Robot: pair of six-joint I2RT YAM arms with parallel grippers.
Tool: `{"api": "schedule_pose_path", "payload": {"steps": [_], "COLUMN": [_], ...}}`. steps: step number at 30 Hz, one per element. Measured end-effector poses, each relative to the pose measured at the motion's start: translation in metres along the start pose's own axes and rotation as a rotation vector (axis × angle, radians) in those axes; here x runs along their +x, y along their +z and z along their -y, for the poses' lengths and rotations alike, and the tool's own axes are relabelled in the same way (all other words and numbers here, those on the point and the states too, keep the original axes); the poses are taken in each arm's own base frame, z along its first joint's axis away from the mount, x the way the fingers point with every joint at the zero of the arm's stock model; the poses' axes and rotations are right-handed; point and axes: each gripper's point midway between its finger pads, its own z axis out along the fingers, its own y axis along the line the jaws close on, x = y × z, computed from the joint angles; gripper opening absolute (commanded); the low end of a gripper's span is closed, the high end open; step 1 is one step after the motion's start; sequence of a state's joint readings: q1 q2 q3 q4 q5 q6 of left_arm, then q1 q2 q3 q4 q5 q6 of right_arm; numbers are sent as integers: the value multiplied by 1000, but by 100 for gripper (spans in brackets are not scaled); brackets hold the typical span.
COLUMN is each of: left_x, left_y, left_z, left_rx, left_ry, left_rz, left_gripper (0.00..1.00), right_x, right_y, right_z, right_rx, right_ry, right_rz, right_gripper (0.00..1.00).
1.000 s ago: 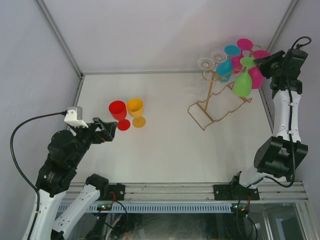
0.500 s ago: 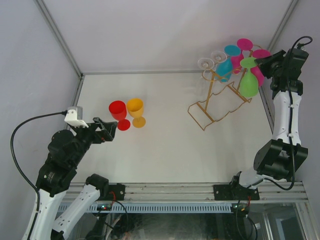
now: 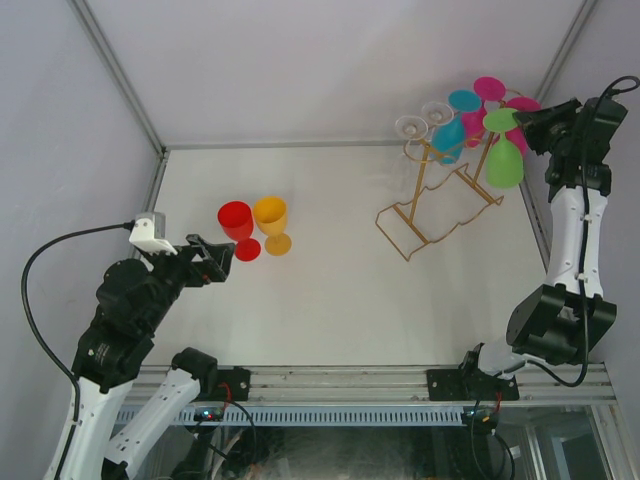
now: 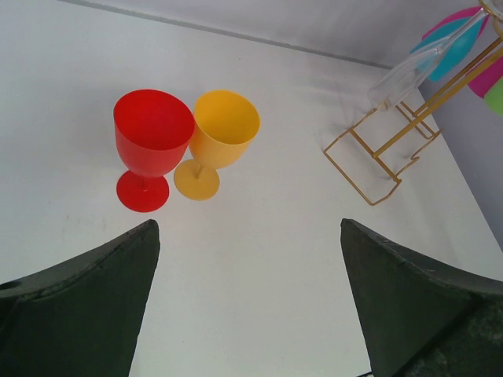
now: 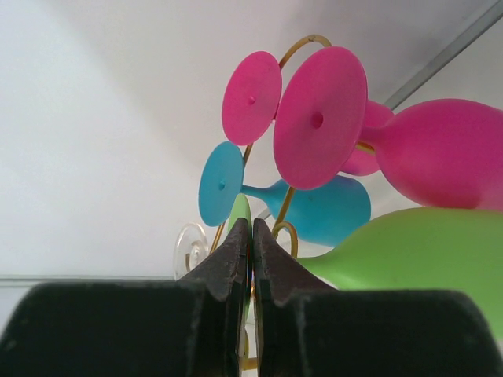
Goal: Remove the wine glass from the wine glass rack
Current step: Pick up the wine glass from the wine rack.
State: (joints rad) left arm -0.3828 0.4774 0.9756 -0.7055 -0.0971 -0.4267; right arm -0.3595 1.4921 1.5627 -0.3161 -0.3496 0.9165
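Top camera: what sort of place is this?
Probably a lab test booth: a bare white table, plain panels around it, and a metal mounting rail at the near edge.

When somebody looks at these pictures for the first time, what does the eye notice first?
First the bright cluster at the far right: pink glasses and a blue glass hang from the gold wine glass rack, and the right gripper pinches a green wine glass by its foot. Then the red glass and yellow glass, upright side by side at the table's left.
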Motion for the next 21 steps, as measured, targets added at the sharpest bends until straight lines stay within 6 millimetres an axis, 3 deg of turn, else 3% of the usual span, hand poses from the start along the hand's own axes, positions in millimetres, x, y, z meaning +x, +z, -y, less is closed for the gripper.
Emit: {"api": "schedule_pose_path", "payload": {"steps": [21], "left_x": [0], "left_y": [0], "left_z": [1], "left_rx": [4], "left_ry": [0], "left_rz": [-2], "left_gripper": [100], "right_x": [-8], "right_y": [-15], "right_z": [-5], "right_rx": [-9], "right_ry": [21], "right_rz": [44], "right_gripper": [0]}}
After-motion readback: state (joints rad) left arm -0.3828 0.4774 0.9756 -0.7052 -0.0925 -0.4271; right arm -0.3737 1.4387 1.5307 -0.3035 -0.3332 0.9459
